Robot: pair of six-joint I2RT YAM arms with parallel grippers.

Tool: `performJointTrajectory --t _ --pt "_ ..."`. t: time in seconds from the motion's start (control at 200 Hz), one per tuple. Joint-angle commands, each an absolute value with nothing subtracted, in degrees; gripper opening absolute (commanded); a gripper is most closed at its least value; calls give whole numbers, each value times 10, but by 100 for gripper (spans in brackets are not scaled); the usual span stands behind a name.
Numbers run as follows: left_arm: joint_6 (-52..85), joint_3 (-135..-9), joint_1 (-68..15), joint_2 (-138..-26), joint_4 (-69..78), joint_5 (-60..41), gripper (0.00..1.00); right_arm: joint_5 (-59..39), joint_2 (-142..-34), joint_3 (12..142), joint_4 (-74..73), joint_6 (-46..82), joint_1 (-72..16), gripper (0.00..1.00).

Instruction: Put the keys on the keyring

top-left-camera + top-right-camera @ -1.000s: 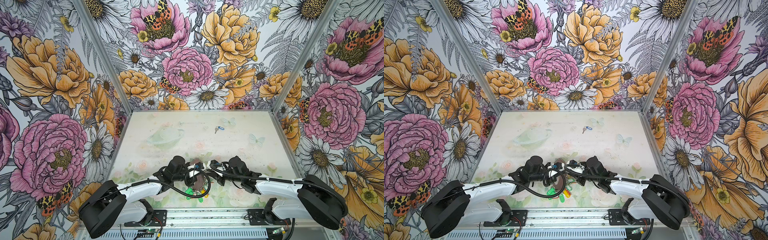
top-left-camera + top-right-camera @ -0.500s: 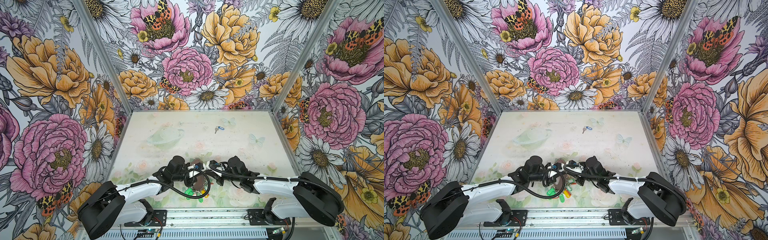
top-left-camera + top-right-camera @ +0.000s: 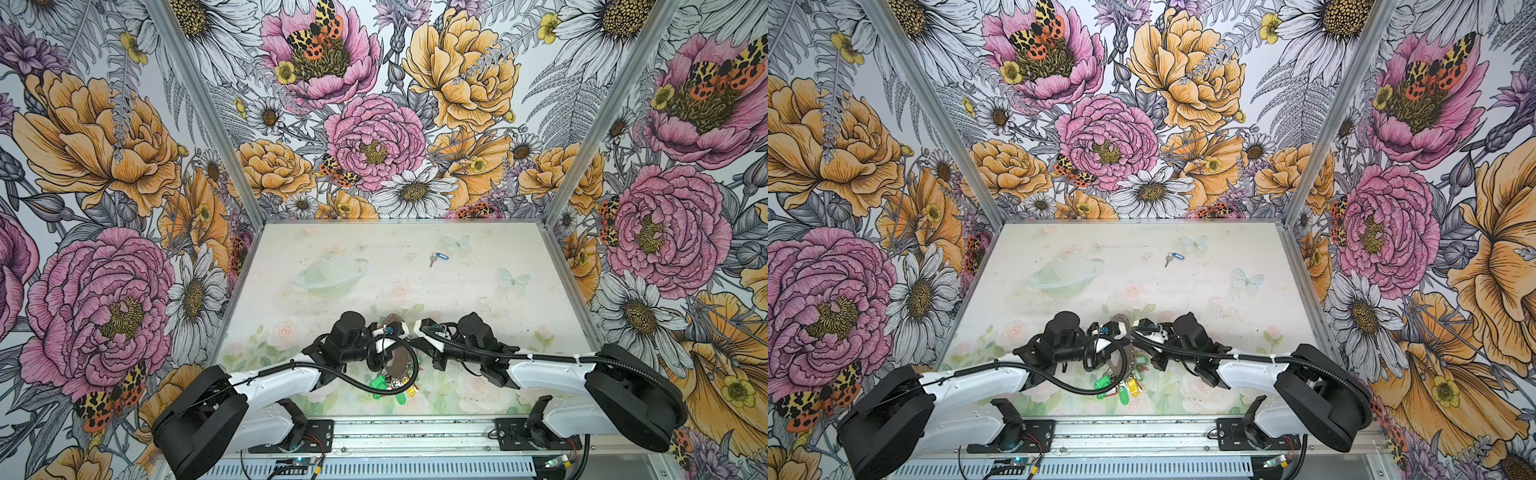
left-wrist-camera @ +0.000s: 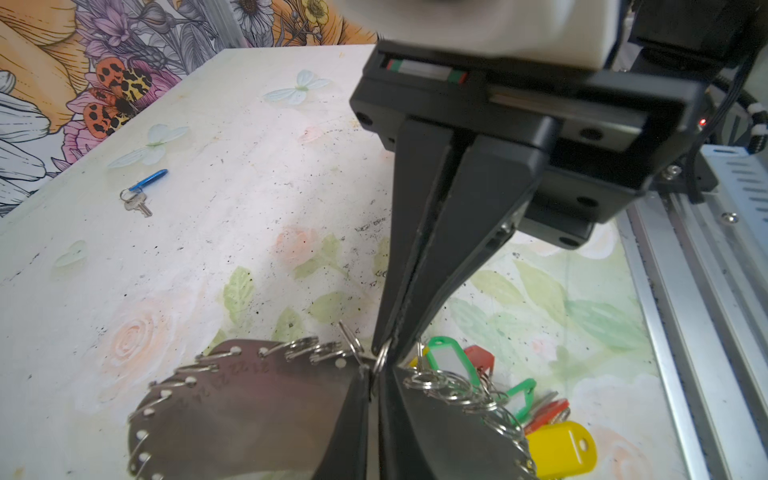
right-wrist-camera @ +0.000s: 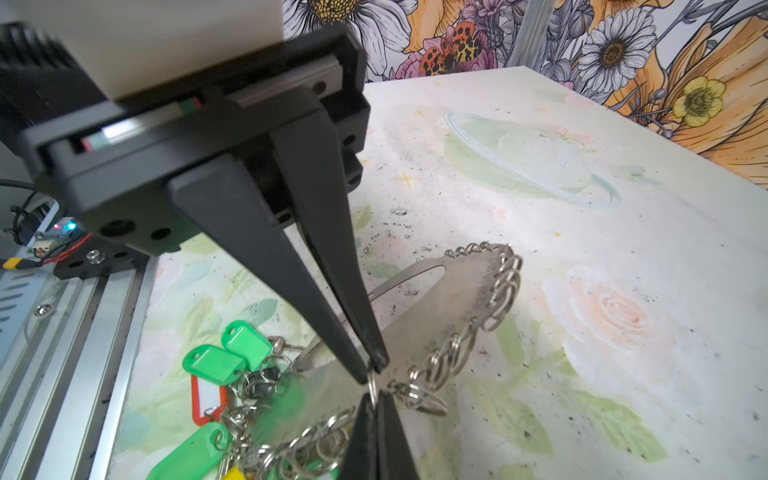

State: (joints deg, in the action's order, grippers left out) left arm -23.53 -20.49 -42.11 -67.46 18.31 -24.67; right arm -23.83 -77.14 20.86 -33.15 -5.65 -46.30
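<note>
Keys (image 3: 438, 257): one small silvery key plus a blue oblong tag, lying flat on the bench (image 3: 374, 286) toward the back edge, a bit right of middle, nothing around them and neither tool near. Judgement: very light, key rigid metal, tag hard smooth plastic, likely slippery. The two are joined by a small ring, so the key will dangle and swing once lifted. Low profile on the bench, so a fingertip pinch from above can easily skid. Best hold looks like the tag, across its narrow width, as the thicker part, which leaves the key's ring end free for threading. Keyring (image 4: 249, 399): thin flat stiff brownish-grey plate, near the front edge about mid-bench, its rim lined with small wire rings. Probably heavy enough to stay put but apt to slide if pushed sideways. The rings look like springy split rings that need prying. Left tool (image 5: 374, 366) and right tool (image 4: 385, 352) meet tip to tip over the plate's rim. Both have their jaws closed down on the same wire ring (image 4: 380, 360), pinching it from opposite sides. Whether the ring is spread apart I cannot tell. Bunch of tagged keys (image 3: 1121, 386), with green, red and yellow tags, already hangs on the rim toward the front edge.
</note>
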Motion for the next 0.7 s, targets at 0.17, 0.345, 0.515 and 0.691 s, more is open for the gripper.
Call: performJointTrajectory --t 0.17,0.345,0.515,0.691 --pt "-189 -185 -390 -662 261 -292 16 -237 -794 165 -525 23 -460 0" --pt "-185 -182 -385 -663 265 -324 23 -231 -797 150 -568 37 -460 0" --pt "-186 -182 -384 -668 265 -359 25 -224 -797 147 -577 37 -459 0" --pt "-190 -185 -385 -674 262 -371 28 -226 -797 143 -587 38 -458 0"
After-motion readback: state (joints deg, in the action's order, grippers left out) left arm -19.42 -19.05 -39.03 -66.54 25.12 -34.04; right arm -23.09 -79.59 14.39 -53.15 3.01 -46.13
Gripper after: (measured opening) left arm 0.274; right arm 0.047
